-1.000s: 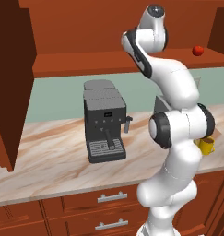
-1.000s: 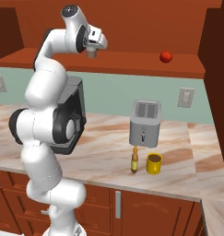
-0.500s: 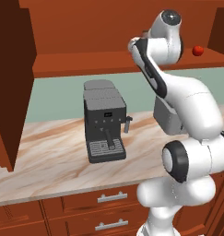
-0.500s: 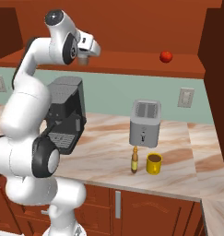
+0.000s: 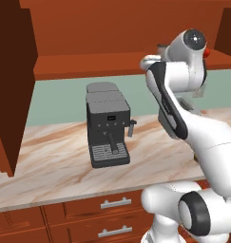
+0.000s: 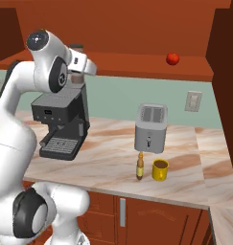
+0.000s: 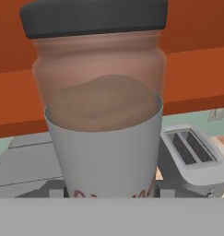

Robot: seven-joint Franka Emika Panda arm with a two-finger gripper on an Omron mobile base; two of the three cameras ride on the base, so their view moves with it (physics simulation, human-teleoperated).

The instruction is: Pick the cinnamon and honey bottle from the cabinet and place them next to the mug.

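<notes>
Since half a second ago my arm has swung right. My tool (image 6: 77, 72) holds the cinnamon (image 7: 102, 99) in front of the cabinet (image 6: 137, 28) shelf, between the coffee machine (image 6: 60, 122) and the toaster. Its red label lettering is unreadable. The honey bottle (image 6: 140, 167) stands just beside the mug (image 6: 160, 170).

Dark-capped cinnamon (image 7: 104, 115), brown powder above a white label. Reddish-brown cabinet (image 6: 137, 28). Bright yellow mug (image 6: 160, 170). Amber honey bottle (image 6: 140, 168), yellow-capped. Silver toaster (image 6: 150, 127). Black coffee machine (image 5: 107, 124). Beige marbled desk (image 5: 55, 161).
</notes>
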